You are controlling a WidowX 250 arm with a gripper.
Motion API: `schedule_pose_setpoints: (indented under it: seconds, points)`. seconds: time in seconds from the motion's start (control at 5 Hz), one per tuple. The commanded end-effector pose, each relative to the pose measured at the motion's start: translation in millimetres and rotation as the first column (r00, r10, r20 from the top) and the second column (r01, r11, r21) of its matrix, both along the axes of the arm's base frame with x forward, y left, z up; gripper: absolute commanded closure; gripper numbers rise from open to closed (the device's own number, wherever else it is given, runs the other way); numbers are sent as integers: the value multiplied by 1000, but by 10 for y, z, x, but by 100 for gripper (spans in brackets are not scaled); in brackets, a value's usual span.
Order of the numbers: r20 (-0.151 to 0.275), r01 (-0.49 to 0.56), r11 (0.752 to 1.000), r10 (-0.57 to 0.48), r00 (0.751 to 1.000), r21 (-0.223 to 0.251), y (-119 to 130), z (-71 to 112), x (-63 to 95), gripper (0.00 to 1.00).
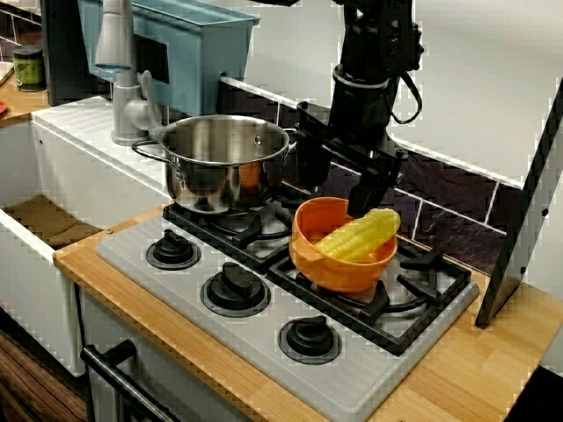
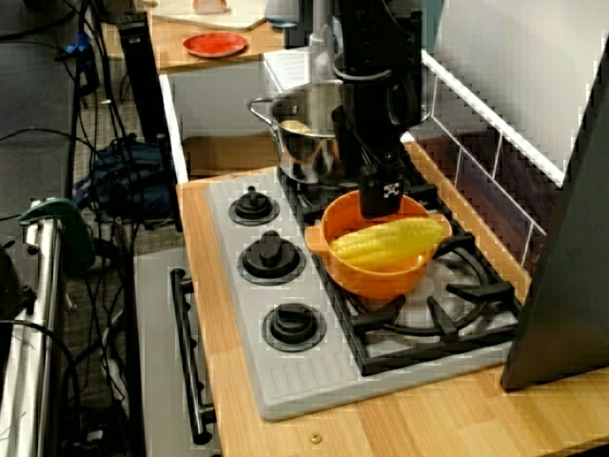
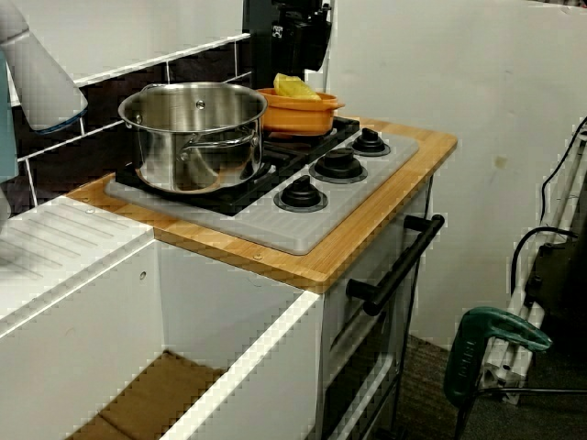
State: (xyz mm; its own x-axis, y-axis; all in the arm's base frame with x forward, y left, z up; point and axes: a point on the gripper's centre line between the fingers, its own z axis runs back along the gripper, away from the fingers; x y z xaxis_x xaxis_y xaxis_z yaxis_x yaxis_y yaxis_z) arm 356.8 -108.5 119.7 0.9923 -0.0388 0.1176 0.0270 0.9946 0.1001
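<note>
While the arm hangs over the back of the stove point(image 1: 130, 251) in the view from the front, the tool point(image 1: 337, 195) stands with its two dark fingers spread wide and nothing between them, low over the rear rim of the orange bowl point(image 1: 339, 271); one finger comes down right at the far end of the corn cob point(image 1: 359, 236), and I cannot tell whether it touches. The cob lies tilted inside the bowl, which sits on the right burner grate just beside the steel pot point(image 1: 220, 167). From the high view over the knobs point(image 2: 269, 255), the tool point(image 2: 379, 195) is at the bowl's point(image 2: 376, 278) back edge, a marked finger just above the cob point(image 2: 390, 243), the pot point(image 2: 304, 143) behind it and the wooden table point(image 2: 428, 419) around the stove. From the low view by the sink point(image 3: 229, 357), the pot point(image 3: 193, 137) fronts the bowl point(image 3: 298, 115), the cob's point(image 3: 295, 87) tip shows above the rim, and the tool point(image 3: 293, 37) is too dark to read
</note>
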Motion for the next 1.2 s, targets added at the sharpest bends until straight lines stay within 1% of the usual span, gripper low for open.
schedule_pose_setpoints:
  seconds: [0.0, 0.4, 1.0]
  points:
    - [58, -48, 998, 50, 997, -33, 217, 226, -58, 0]
    - [45, -66, 997, 68, 997, -41, 316, 204, -113, 0]
    - [44, -83, 996, 85, 995, -41, 440, 186, -84, 0]
